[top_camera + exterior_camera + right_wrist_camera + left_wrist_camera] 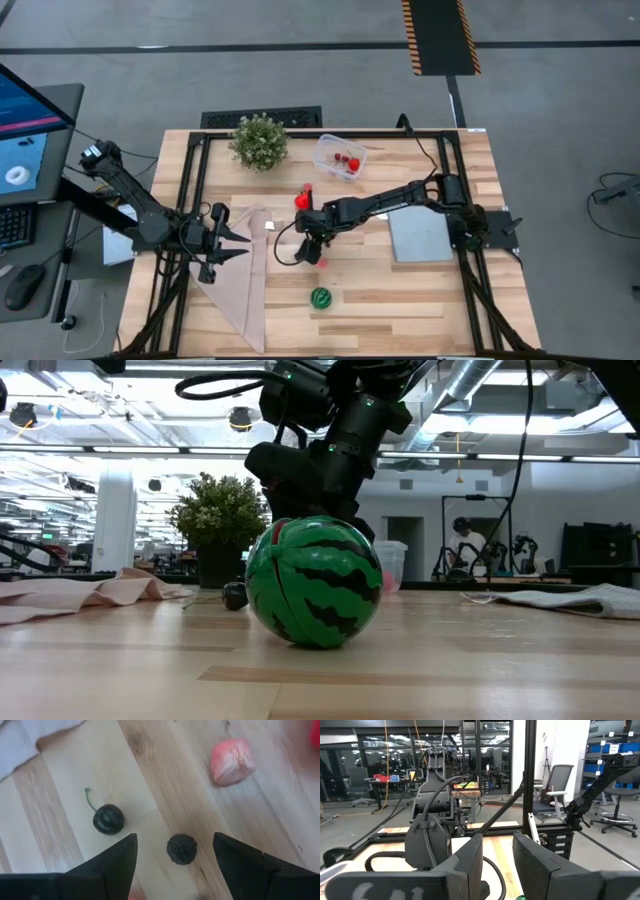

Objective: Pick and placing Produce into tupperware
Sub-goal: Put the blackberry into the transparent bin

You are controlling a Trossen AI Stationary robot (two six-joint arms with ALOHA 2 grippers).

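Wooden table (400, 290), right pincer (175, 851) fingers apart just above a dark bumpy berry (182, 849), dark cherry (108, 818) beside it, left pincer (497, 852) narrowly apart over pink cloth (245, 275).

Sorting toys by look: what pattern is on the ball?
Green with dark stripes, like a watermelon; clearest in the low view.

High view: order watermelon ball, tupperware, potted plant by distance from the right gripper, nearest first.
From the right gripper, mid-table:
1. Watermelon ball, on the table's near side, just past the gripper.
2. Tupperware, toward the far edge, red pieces inside.
3. Potted plant, far edge, on the left arm's side of the tub.
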